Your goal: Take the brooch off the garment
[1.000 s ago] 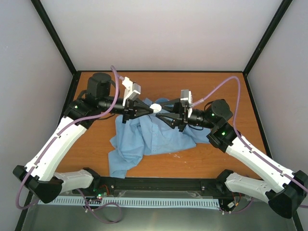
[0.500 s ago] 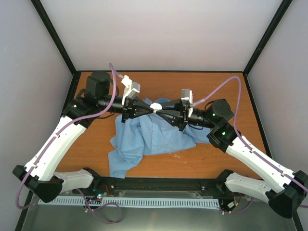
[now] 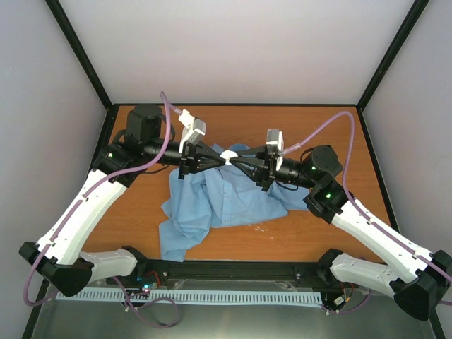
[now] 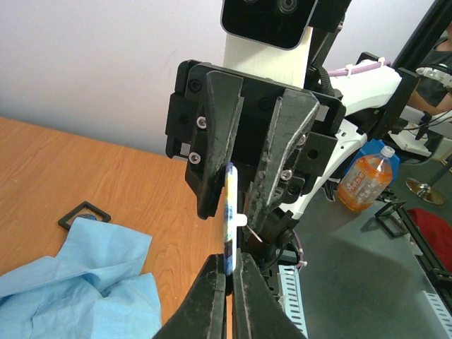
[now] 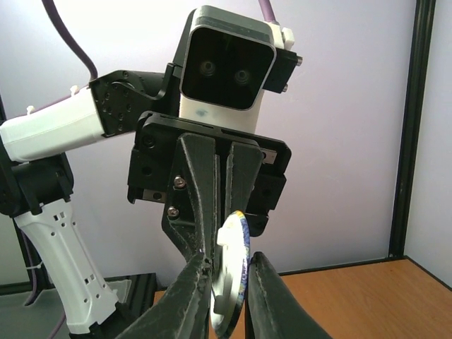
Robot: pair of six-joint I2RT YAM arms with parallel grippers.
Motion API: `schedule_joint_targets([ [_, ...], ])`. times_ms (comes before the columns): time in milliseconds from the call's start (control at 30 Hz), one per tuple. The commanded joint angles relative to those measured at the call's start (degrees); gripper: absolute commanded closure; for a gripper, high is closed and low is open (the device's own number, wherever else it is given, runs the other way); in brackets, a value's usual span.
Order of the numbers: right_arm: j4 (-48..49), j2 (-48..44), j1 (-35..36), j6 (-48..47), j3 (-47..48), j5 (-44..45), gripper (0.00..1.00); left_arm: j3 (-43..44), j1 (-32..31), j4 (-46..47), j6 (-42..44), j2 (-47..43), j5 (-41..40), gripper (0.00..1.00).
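The brooch (image 3: 228, 155), a small disc with a white back and dark blue rim, is held in the air above the back of the table, off the garment. My left gripper (image 3: 222, 157) is shut on its edge; in the left wrist view the brooch (image 4: 229, 219) stands edge-on in the left gripper (image 4: 231, 260). My right gripper (image 3: 235, 157) meets it from the right, and its fingers close on the brooch's (image 5: 233, 272) front and back in the right gripper (image 5: 232, 260). The garment, a crumpled light blue shirt (image 3: 219, 201), lies on the table below, also seen in the left wrist view (image 4: 70, 289).
The orange-brown wooden table (image 3: 339, 219) is bounded by black frame posts and pale walls. A small black square frame (image 4: 82, 214) lies on the table near the shirt. An orange bottle (image 4: 360, 185) stands beyond the table's near edge.
My right gripper has closed further on the brooch held by the left gripper. The left gripper shifted slightly. The shirt has not moved.
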Motion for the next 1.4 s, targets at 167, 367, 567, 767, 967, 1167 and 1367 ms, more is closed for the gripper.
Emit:
schedule_joint_targets([
  [167,1.5,0.4,1.2,0.5,1.6,2.8,0.91,2.7,-0.2,0.8,0.0,0.2,-0.2,0.99],
  [367,-0.4,1.4,2.5,-0.6,2.4,6.1,0.91,2.6,-0.2,0.4,0.2,-0.1,-0.3,0.99],
  [567,-0.7,1.8,3.1,-1.3,2.7,9.2,0.90,2.6,-0.2,0.4,0.3,-0.2,-0.4,0.99],
  [767,-1.8,1.9,3.8,-2.1,2.9,14.7,0.88,2.9,-0.2,0.2,0.4,0.1,0.0,0.99],
  [967,-2.2,2.1,4.2,-2.6,2.9,18.3,0.88,3.2,-0.2,-0.5,1.2,0.3,-0.2,0.99],
  [1167,-3.3,1.4,5.0,-4.3,2.2,22.0,0.89,3.4,-0.2,-0.9,1.1,0.9,-0.3,0.99],
  [1367,-1.9,0.4,5.7,-6.1,0.6,27.1,0.89,3.9,-0.2,-0.9,0.6,1.3,0.4,0.99],
])
